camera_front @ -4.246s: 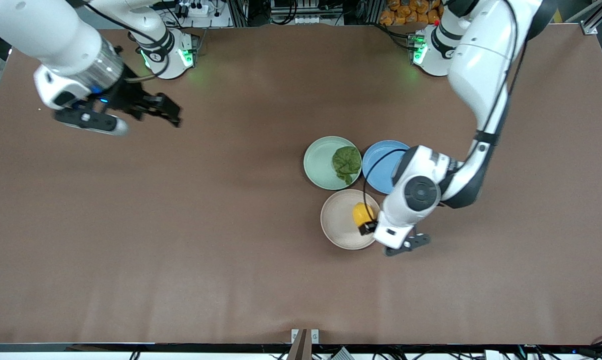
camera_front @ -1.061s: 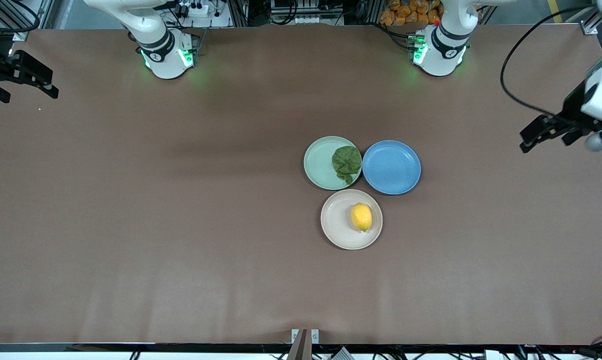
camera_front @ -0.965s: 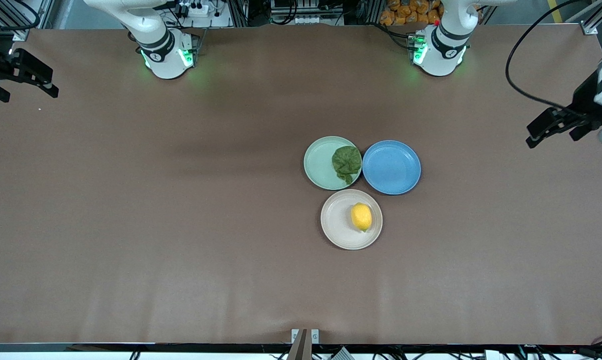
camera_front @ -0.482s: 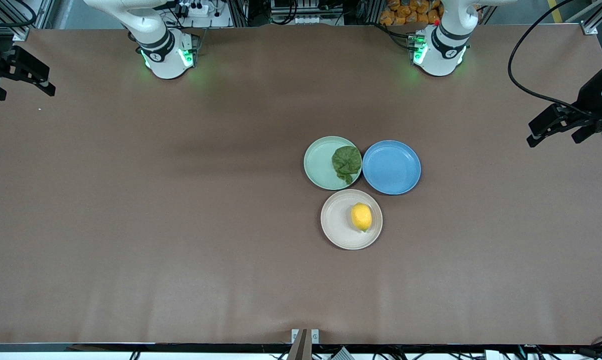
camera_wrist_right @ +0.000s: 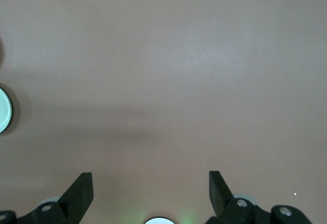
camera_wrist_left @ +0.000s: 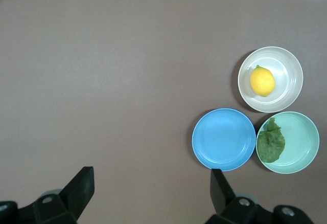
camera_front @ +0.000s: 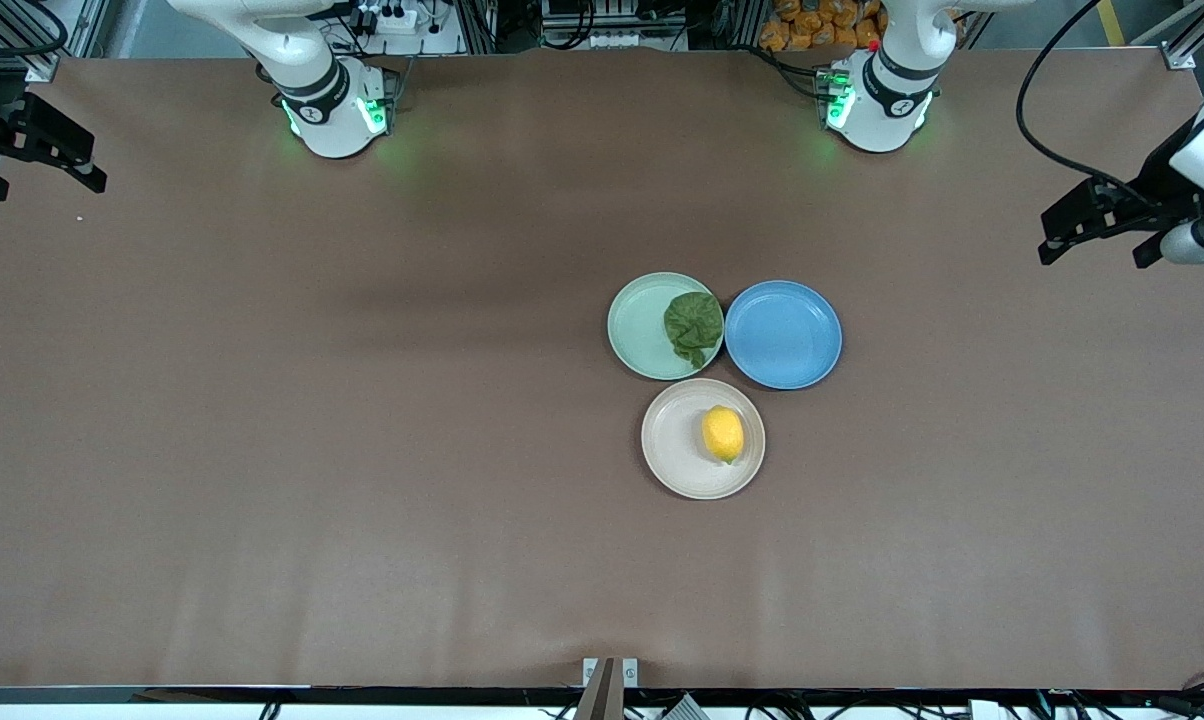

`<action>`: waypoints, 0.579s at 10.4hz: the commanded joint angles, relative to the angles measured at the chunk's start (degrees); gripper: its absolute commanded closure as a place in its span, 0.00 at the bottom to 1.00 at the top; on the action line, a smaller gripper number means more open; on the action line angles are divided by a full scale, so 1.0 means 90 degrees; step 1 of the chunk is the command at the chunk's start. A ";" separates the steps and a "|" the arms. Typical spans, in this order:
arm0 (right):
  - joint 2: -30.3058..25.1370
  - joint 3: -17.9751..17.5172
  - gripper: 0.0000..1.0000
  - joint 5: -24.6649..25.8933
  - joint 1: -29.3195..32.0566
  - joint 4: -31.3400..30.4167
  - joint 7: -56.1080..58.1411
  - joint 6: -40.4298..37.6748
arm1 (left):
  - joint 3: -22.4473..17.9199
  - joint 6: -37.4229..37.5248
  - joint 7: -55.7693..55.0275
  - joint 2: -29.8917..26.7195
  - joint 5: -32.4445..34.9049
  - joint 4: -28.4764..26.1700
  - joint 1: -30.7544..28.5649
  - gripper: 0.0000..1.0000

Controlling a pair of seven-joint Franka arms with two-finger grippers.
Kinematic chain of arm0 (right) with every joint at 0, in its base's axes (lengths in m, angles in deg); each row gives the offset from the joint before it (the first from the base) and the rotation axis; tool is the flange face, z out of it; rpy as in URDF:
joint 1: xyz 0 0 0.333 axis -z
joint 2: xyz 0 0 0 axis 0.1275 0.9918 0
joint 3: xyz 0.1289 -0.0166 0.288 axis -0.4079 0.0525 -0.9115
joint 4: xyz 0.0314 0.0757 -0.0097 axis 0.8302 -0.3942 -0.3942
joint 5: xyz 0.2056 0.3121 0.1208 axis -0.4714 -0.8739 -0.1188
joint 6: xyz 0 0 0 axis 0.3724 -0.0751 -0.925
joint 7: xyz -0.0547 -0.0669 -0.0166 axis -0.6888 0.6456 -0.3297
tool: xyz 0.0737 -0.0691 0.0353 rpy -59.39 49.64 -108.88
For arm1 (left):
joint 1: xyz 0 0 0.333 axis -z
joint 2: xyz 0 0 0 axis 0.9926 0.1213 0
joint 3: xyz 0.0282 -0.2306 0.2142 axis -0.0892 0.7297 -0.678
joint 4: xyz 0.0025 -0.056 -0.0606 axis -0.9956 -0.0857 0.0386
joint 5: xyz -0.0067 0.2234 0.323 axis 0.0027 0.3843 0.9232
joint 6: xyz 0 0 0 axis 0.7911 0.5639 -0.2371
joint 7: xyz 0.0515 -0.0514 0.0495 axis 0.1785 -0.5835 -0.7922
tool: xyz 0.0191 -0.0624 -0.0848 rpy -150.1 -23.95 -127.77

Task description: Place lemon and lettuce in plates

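Both foods sat plated: small yellow lemon [camera_front: 723,434] on cream plate [camera_front: 674,440], crinkled green lettuce [camera_front: 692,327] on mint plate [camera_front: 639,325]. Left gripper [camera_front: 1094,222] and right gripper [camera_front: 34,152] hung spread over desk [camera_front: 362,450] ends; best parked clear.

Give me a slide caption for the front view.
Lemon on cream plate, lettuce on green plate.

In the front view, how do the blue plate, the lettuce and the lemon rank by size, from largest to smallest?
1. blue plate
2. lettuce
3. lemon
All lie close together, so the ranking is reliable.
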 commanded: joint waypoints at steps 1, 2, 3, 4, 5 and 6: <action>0.0081 -0.0066 0.00 -0.0099 0.0155 0.0147 0.0088 -0.0272 | -0.0004 0.0169 0.0139 -0.0067 0.0166 0.0097 -0.0036 0.00; 0.0081 -0.0066 0.00 -0.0099 0.0155 0.0167 0.0088 -0.0293 | -0.0033 0.0169 0.0129 -0.0067 0.0176 0.0097 -0.0036 0.00; 0.0081 -0.0066 0.00 -0.0099 0.0155 0.0186 0.0078 -0.0312 | -0.0043 0.0179 0.0129 -0.0067 0.0205 0.0097 -0.0036 0.00; 0.0071 -0.0066 0.00 -0.0089 0.0155 0.0187 0.0078 -0.0341 | 0.0025 0.0198 0.0129 -0.0048 0.0476 0.0106 -0.0026 0.00; 0.0061 -0.0066 0.00 -0.0089 0.0155 0.0187 0.0078 -0.0380 | 0.0045 0.0237 0.0139 -0.0048 0.0740 0.0136 0.0052 0.00; 0.0042 -0.0066 0.00 -0.0089 0.0155 0.0158 0.0088 -0.0400 | 0.0112 0.0295 0.0158 -0.0048 0.0742 0.0165 0.0033 0.00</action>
